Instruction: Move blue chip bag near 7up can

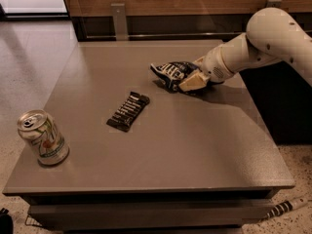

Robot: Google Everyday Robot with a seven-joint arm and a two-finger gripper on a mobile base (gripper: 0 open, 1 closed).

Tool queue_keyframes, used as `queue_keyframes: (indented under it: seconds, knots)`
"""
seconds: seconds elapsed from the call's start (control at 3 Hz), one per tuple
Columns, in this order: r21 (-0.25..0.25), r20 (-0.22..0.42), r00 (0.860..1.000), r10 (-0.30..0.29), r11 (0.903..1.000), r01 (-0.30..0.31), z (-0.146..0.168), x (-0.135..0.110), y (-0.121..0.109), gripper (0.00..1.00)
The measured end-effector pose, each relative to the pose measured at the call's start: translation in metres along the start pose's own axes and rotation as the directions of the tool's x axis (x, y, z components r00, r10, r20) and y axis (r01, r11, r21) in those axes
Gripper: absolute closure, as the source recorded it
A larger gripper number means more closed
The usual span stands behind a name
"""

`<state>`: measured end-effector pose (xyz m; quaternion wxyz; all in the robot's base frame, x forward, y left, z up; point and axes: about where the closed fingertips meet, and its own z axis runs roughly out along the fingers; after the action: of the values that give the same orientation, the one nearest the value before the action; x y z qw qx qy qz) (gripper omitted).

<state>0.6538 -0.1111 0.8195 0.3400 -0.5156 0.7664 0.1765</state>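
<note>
The blue chip bag point(169, 72), crumpled dark blue foil with white lettering, is at the back right of the grey table point(195, 145). My gripper point(193, 81) comes in from the right on the white arm point(263, 38) and is shut on the bag's right end, holding it just above the tabletop with a shadow beneath. The 7up can point(42, 137), white and pale green with a silver top, stands upright at the table's front left corner, far from the bag.
A slim black bar wrapper with white stripes point(128, 111) lies mid-table between the bag and the can. A wooden wall with a dark ledge point(161, 26) runs behind the table. The table's front edge is close to the can.
</note>
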Motion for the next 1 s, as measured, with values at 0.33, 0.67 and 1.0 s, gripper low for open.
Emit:
queue_keyframes:
  seconds: [0.33,0.67,1.0]
  knots:
    - [0.000,0.000,1.000,0.000,1.0000,0.000,-0.001,-0.001,0.000,1.00]
    - [0.000,0.000,1.000,0.000,1.0000,0.000,-0.001,-0.001,0.000,1.00]
    - [0.020,-0.021,0.999,-0.028,0.9994,0.029,-0.028,-0.013,0.007,1.00]
